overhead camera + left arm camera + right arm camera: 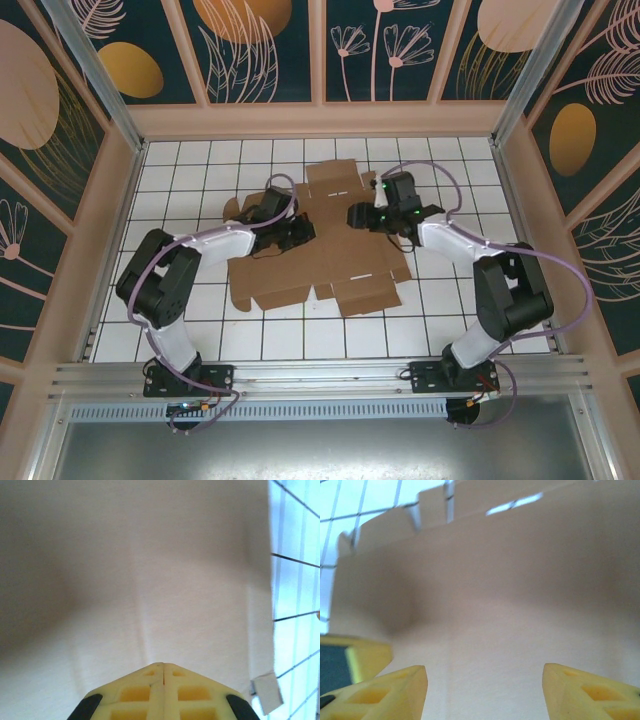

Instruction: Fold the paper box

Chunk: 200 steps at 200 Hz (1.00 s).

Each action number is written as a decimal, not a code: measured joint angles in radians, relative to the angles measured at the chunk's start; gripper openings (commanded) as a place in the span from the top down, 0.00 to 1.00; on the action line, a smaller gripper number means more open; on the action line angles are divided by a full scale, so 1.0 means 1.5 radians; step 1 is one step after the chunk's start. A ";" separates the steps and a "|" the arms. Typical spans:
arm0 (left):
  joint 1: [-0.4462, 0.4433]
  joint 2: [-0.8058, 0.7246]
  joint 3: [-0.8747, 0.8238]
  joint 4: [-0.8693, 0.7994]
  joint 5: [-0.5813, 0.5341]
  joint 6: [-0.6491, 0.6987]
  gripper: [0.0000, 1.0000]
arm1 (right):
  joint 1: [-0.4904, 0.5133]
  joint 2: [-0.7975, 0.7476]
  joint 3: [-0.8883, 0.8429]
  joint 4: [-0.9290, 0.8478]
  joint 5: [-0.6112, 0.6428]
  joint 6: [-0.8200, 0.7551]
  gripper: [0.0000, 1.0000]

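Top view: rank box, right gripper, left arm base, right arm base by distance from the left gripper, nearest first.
1. Box: mid-table, lying under the left gripper.
2. Right gripper: just to the right, also over the box.
3. Left arm base and right arm base: near edge, one on each side; too close to call.

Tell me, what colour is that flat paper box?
The paper box is plain brown, unmarked; the top external view shows it best.
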 measured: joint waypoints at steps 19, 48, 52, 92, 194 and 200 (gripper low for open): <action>-0.008 0.025 0.014 0.015 0.007 -0.002 1.00 | -0.049 0.010 0.001 -0.014 0.019 -0.031 0.34; -0.006 0.065 0.013 0.018 0.010 -0.008 1.00 | -0.106 0.061 0.028 -0.057 0.040 -0.061 0.24; -0.006 0.068 0.013 0.018 0.010 -0.008 1.00 | -0.110 0.069 0.032 -0.061 0.043 -0.067 0.23; -0.002 0.081 -0.011 0.035 0.011 -0.022 1.00 | -0.121 0.133 0.064 -0.087 0.031 -0.087 0.21; 0.009 0.090 -0.022 0.062 0.018 -0.038 1.00 | -0.123 0.162 0.053 -0.089 -0.064 -0.093 0.46; 0.009 0.090 -0.022 0.063 0.018 -0.038 1.00 | -0.122 0.162 0.053 -0.089 -0.064 -0.092 0.48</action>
